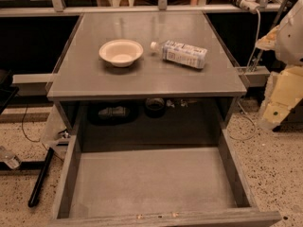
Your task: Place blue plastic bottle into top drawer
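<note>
Starting at the reach step: the blue plastic bottle [180, 54] isn't picked yet. It lies on its side near the worktop's right edge, white cap pointing at the cream bowl [121, 52] left of centre. The gripper [283, 96] hangs off the right edge; it's open. The top drawer [151, 183] stands pulled out below the front edge, flat matte grey floor, worn lip. Next, you'd grasp across the round, slick clear barrel, which will likely roll.
</note>
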Controlling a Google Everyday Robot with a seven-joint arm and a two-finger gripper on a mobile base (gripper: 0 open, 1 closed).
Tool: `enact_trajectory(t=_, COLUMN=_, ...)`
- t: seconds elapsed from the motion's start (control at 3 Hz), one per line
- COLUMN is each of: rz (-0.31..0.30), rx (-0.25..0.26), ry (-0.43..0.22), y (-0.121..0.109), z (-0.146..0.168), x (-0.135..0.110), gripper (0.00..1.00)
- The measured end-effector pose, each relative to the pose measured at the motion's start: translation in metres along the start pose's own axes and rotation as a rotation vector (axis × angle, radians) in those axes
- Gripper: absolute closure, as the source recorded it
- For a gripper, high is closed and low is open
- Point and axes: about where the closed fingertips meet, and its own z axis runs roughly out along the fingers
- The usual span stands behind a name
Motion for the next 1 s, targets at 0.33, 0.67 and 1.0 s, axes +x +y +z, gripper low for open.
enact_trajectory(t=0.33, rz=0.000, rx=0.000, ry=0.000, y=0.000, z=0.000, x=0.000, gripper=0.00)
enact_trajectory(t=0.67, rz=-0.011, rx=0.027, ry=-0.001, y=-0.008, z=-0.002, x=-0.006, gripper=0.00)
enact_trajectory(t=1.0, rz=-0.066, rx=0.137, ry=-0.042, y=-0.055, z=-0.006, x=-0.040, gripper=0.00)
